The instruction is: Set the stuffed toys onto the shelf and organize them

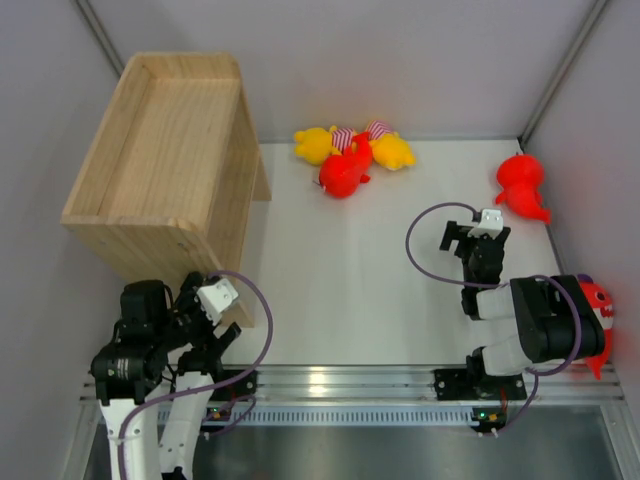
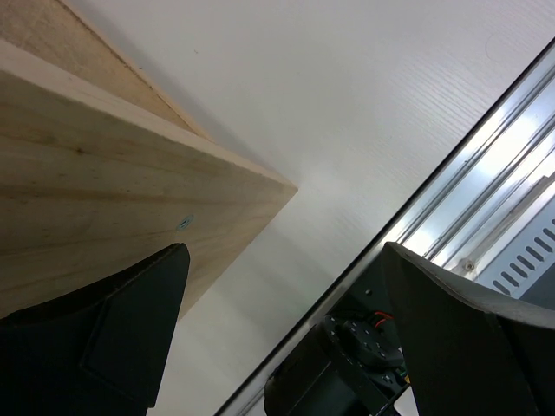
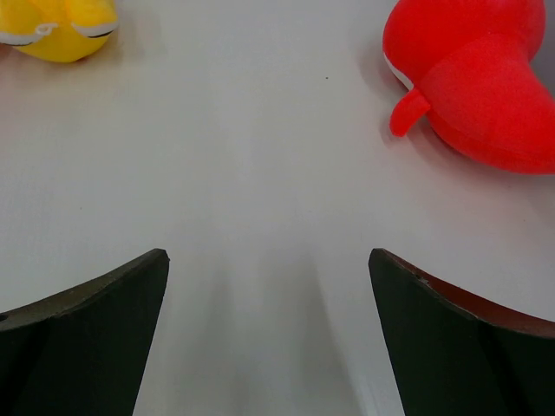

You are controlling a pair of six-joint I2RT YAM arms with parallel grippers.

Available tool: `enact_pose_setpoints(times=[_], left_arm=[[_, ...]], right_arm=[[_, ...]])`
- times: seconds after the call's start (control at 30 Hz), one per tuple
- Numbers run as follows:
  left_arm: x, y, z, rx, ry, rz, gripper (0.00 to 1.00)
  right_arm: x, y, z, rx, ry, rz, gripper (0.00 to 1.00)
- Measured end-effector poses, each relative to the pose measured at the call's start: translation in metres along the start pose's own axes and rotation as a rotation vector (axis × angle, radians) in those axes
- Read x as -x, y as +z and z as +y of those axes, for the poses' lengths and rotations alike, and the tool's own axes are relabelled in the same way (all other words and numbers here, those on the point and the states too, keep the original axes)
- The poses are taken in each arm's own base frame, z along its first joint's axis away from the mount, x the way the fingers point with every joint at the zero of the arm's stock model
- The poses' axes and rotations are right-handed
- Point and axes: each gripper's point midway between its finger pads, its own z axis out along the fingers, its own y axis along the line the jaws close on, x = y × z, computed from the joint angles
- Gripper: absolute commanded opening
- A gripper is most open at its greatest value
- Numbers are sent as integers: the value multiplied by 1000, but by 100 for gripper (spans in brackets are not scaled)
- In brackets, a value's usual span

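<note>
No toy is on the shelf (image 1: 165, 150) yet, so you are at the very start: choosing a first toy. Both sets of jaws stand wide apart and hold nothing. The left jaws are raised by the shelf's near corner. The right jaws point over bare bench (image 1: 330, 300), with a red shark (image 3: 486, 87) ahead to their right and a yellow toy (image 3: 61, 30) ahead to their left.

That shark, near the right wall, looks the handiest pick. Swing right, come down over its plump middle and close there. The shelf is well across the bench, so plan a long carry.

A second shark (image 1: 345, 172) lies at the far edge between that yellow toy and a second yellow toy (image 1: 316, 145), touching both. A third shark (image 1: 597, 305) is tucked beside the right arm's base, partly hidden. The sharks are soft, rounded red plush. The yellow toys are smaller, with red-white stripes. The shelf is pale wood with a rimmed top, at the far left.
</note>
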Motion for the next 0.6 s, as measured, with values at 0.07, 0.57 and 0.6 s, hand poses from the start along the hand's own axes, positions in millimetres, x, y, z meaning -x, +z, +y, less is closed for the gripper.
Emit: enact_pose_setpoints(times=[0.07, 0.57, 0.6], left_arm=[[-1, 0, 1, 7, -8, 6, 99], [58, -56, 24, 208, 34, -118, 99], [68, -63, 24, 217, 58, -144, 99]], right_arm=[[0, 0, 0, 0, 0, 0, 99], [5, -3, 4, 32, -17, -2, 100], [10, -4, 5, 37, -20, -10, 99]])
